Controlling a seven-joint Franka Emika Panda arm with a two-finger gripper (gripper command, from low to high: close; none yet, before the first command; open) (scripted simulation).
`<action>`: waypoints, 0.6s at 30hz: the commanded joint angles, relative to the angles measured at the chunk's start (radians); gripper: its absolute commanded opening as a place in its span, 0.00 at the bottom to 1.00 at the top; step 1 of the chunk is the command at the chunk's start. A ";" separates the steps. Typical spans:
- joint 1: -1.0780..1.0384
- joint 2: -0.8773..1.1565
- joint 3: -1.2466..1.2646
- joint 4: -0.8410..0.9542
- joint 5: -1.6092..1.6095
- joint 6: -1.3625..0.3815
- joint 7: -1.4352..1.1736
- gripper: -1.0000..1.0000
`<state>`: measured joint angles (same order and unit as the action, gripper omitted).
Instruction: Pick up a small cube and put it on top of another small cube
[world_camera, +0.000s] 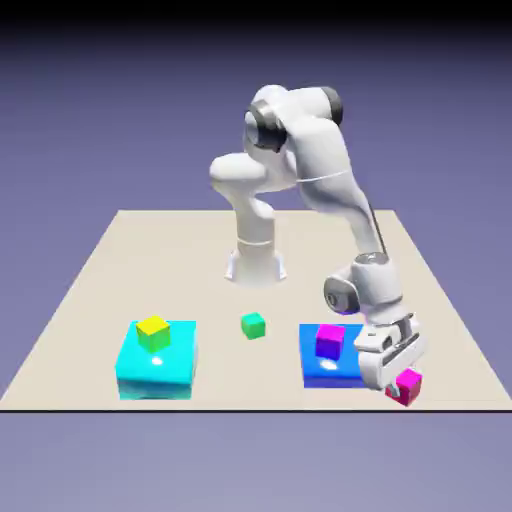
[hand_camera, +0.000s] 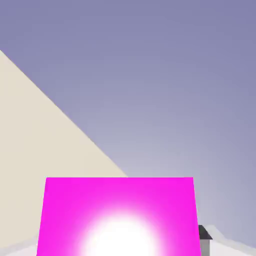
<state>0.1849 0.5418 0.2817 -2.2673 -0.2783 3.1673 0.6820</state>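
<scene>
A flat cyan block (world_camera: 156, 365) lies toward the exterior view's left side of the beige table (world_camera: 90, 290), with a small yellow cube (world_camera: 153, 332) resting on its top. A small green cube (world_camera: 253, 325) sits alone on the table between that block and a flat blue block (world_camera: 322, 370), apart from both. The magenta cube (world_camera: 330, 341), with purple-shaded faces, stands on top of the blue block, near its middle. The blue block and its cube lie just beside the gripper's spot, on the exterior view's left of it; nothing else crowds that corner.

The white arm (world_camera: 330, 180) bends down to the near edge of the table at the exterior view's right. Its gripper (world_camera: 404, 388) points downward and is closed around the hot-pink cube (world_camera: 408, 385), which shows at the fingertips right at the table's front edge, beside the blue block's right side. Whether the cube touches the table cannot be told.

In the hand view the hot-pink cube (hand_camera: 119, 217) fills the lower middle, large and with a bright glare, hiding most of the fingers; a dark grey fingertip (hand_camera: 204, 233) peeks out at its right edge. Beyond it are the table (hand_camera: 35, 150) and the blue-violet backdrop.
</scene>
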 joint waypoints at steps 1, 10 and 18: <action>-0.024 -0.036 0.023 -0.023 0.001 -0.015 -0.003 0.00; 0.198 -0.362 -0.256 -0.263 0.145 -0.081 -0.062 0.00; 0.414 -0.652 -0.524 -0.476 0.278 -0.136 -0.115 0.00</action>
<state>0.5990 -0.1105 -0.2421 -2.7435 -0.0013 3.0312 0.5675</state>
